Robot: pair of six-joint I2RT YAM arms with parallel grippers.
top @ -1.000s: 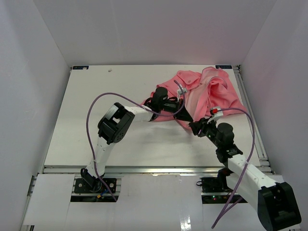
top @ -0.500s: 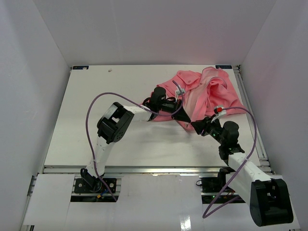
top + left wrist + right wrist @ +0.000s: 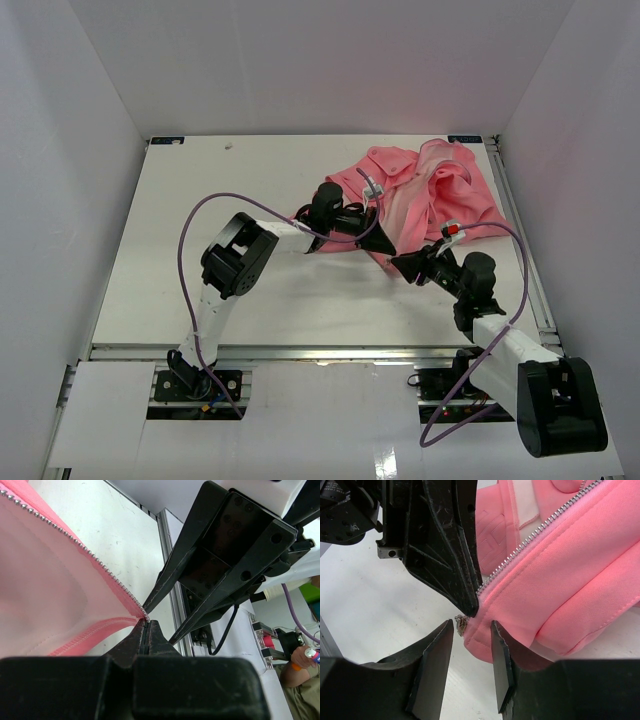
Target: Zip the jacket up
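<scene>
jacket (image 3: 560, 580): soft matt cloth | zipper (image 3: 530, 542): metal | table (image 3: 200, 200): smooth matt

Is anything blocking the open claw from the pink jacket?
Nothing visible. The soft salmon-pink jacket has its bottom corner between the fingers of the open right gripper; the shut left gripper pinches it alongside.

The right gripper (image 3: 471, 630) stands at the bottom of the frame, its two black fingers parted around the lower corner of the pink jacket (image 3: 560, 575), which fills the right side. The left gripper (image 3: 471, 609) points down from the upper left, tips pressed together where the diagonal zipper teeth (image 3: 530, 540) end. The white table (image 3: 365, 615) shows at left.
</scene>
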